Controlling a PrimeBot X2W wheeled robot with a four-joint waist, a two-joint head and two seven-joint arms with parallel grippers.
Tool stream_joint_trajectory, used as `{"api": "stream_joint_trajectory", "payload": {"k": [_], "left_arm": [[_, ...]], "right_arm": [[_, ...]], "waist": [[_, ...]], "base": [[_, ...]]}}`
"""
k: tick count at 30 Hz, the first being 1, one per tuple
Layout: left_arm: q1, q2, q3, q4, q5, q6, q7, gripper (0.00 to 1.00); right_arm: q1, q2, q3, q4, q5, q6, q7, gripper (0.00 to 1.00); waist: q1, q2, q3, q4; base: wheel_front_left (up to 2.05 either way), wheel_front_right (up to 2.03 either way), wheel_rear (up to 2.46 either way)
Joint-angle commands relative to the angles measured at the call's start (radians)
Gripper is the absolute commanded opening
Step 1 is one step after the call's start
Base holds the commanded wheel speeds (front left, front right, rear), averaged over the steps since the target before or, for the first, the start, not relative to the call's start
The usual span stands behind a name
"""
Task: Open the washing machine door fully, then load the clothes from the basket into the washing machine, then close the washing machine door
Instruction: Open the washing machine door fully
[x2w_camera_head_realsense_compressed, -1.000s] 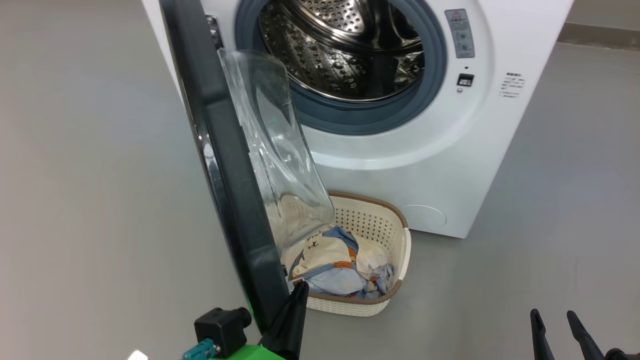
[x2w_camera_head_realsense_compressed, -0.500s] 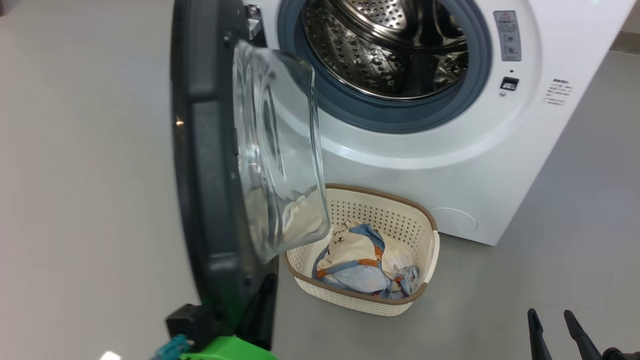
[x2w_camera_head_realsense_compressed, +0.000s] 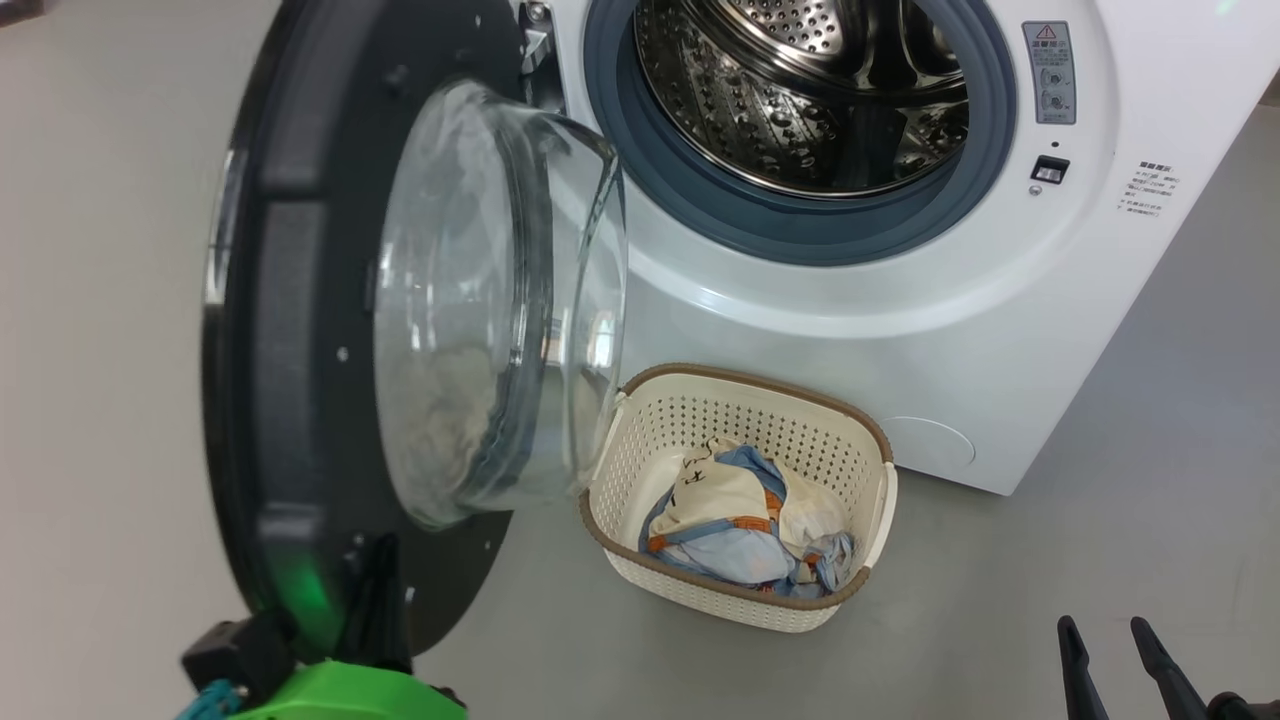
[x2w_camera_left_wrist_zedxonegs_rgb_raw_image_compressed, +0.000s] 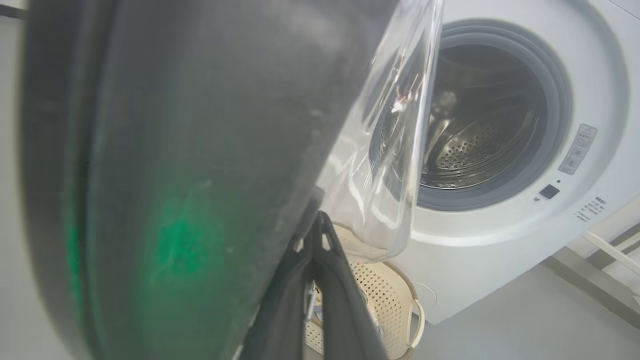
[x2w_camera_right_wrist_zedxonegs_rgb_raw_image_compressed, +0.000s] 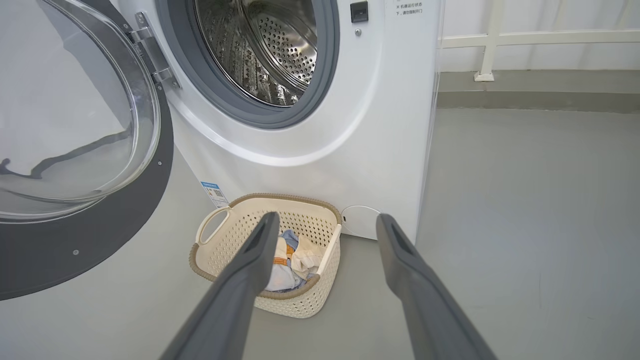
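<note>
Evidently stiff and heavy, the washing machine door (x2w_camera_head_realsense_compressed: 300, 350) stands swung left of the drum (x2w_camera_head_realsense_compressed: 800, 100), with the left gripper (x2w_camera_left_wrist_zedxonegs_rgb_raw_image_compressed: 317, 225), fingers pinched together, against its lower rim; the right gripper (x2w_camera_right_wrist_zedxonegs_rgb_raw_image_compressed: 326, 220) gapes wide. Soft, light clothes (x2w_camera_head_realsense_compressed: 730, 530) lie in the basket (x2w_camera_head_realsense_compressed: 740, 385): pinch a top fold.

Washing machine (x2w_camera_head_realsense_compressed: 900, 300): door (x2w_camera_head_realsense_compressed: 285, 400) stands open off its left side, on the hinge (x2w_camera_right_wrist_zedxonegs_rgb_raw_image_compressed: 150, 50). Basket (x2w_camera_head_realsense_compressed: 720, 605) on the floor (x2w_camera_head_realsense_compressed: 1100, 560) just before the machine's front, below the drum mouth (x2w_camera_head_realsense_compressed: 790, 110). Clothes (x2w_camera_head_realsense_compressed: 725, 515) in basket.
</note>
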Motion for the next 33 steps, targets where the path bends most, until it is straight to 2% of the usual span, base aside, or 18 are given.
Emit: {"api": "stream_joint_trajectory", "payload": {"k": [1,7,16,25,33], "left_arm": [[-0.035,0.026,0.058,-0.006,-0.014,0.014,-0.013,0.00],[-0.073,0.041,0.159,0.094,-0.047,0.003,-0.055,0.00],[-0.165,0.065,0.314,0.259,-0.036,-0.028,-0.083,0.00],[-0.258,0.046,0.546,0.350,0.055,-0.076,-0.084,0.00],[-0.328,0.047,0.669,0.468,0.155,-0.139,-0.084,0.00]], "right_arm": [[-0.032,-0.020,0.023,-0.019,0.006,0.002,-0.012,1.00],[-0.028,-0.024,0.031,-0.017,0.006,0.002,-0.012,1.00],[-0.016,-0.045,0.035,-0.016,0.004,0.002,-0.012,1.00],[-0.014,-0.066,0.038,-0.019,0.006,0.002,-0.012,1.00],[-0.014,-0.068,0.038,-0.016,0.007,0.002,-0.012,1.00]], "waist": [[0.0000,0.0000,-0.001,-0.001],[0.0000,0.0000,-0.008,-0.017],[0.0000,0.0000,-0.007,-0.070],[0.0000,0.0000,0.007,-0.117],[0.0000,0.0000,0.008,-0.138]], "base": [[0.00,0.00,0.00],[0.00,0.00,0.00],[0.00,0.00,0.00],[0.00,0.00,0.00],[0.00,0.00,0.00]]}}
